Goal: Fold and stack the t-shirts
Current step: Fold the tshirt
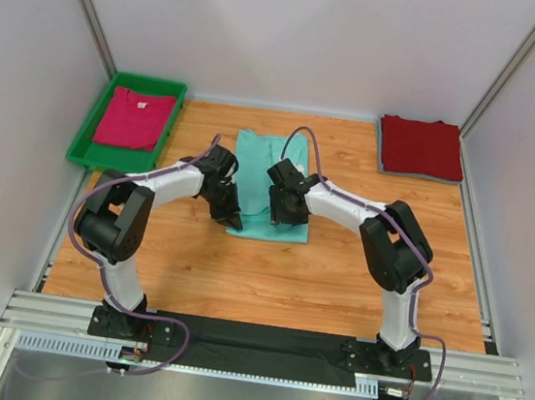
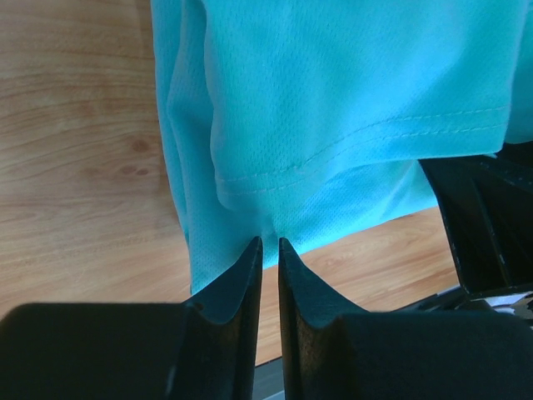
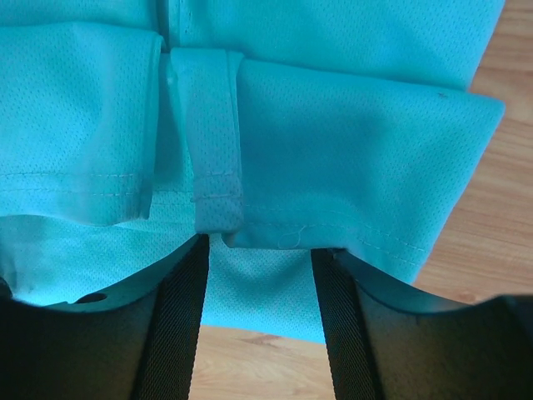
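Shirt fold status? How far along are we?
Done: the dark red t-shirt lies folded at the far right. In hand: the mint-teal t-shirt mid-table, sides folded in; left gripper looks shut, empty, just over its near hem, right gripper open at it. Left: finishing that fold, the magenta-pink t-shirt in the green tray, and stacking; the three shirts lie apart.

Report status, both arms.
Left gripper jaws shut, empty, just above near edge of mint-teal cloth t-shirt. Right gripper jaws open over same edge. Folded dark red t-shirt, green plastic tray well apart.
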Available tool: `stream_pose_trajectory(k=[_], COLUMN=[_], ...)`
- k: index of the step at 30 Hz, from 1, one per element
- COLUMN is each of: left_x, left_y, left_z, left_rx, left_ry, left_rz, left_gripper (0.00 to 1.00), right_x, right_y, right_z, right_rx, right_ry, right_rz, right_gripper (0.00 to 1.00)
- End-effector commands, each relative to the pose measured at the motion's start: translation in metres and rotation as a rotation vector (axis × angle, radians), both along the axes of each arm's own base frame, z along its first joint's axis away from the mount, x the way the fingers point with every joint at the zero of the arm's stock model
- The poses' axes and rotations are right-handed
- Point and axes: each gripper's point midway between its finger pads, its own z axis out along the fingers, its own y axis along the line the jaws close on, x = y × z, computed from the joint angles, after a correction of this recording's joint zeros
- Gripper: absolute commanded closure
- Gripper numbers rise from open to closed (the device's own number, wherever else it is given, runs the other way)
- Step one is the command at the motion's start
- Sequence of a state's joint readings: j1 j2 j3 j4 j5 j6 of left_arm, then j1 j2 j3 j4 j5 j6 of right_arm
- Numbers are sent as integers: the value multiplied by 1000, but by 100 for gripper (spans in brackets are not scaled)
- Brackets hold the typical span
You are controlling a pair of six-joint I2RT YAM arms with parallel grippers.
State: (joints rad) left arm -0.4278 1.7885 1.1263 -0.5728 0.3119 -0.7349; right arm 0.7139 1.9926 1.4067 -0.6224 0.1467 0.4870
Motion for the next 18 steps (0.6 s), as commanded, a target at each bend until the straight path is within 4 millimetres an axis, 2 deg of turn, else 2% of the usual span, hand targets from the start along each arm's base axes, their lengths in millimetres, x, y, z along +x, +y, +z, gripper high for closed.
stream_pose_trajectory(k=[1,4,9,10,12,13,14,16,17,18], left_x=[-1,-3,-9,-10,-12,-12,-14,-15,-13,-14], left_y=[1,4,6,6,7,7,7,8,8,12], left_z=[-3,-7,-14,-16,-21,-22,-21,-17,-8,-3], left_rx=[2,19,24,25,31,32,29,26,20,36], left_ry=[3,9,32,38,51,55,55,42,12,4], left_rz=[12,15,10,10,10,9,5,2,-4,-2], left_gripper=[81,81,81,81,81,81,82,82,82,82], right_x=[30,45,85,101,119,139,150,165,179,183], right_y=[9,9,16,27,32,43,48,49,57,54], right_z=[9,10,34,47,57,86,80,93,110,114], right_rx=[-8,-31,-43,-18,-21,17,8,-11,17,19], right_ry=[-115,-166,-296,-328,-355,-412,-409,-436,-476,-475], right_rz=[-53,-101,-152,-155,-145,-152,-144,-117,-117,-121], right_gripper=[46,44,42,42,42,42,42,42,41,41])
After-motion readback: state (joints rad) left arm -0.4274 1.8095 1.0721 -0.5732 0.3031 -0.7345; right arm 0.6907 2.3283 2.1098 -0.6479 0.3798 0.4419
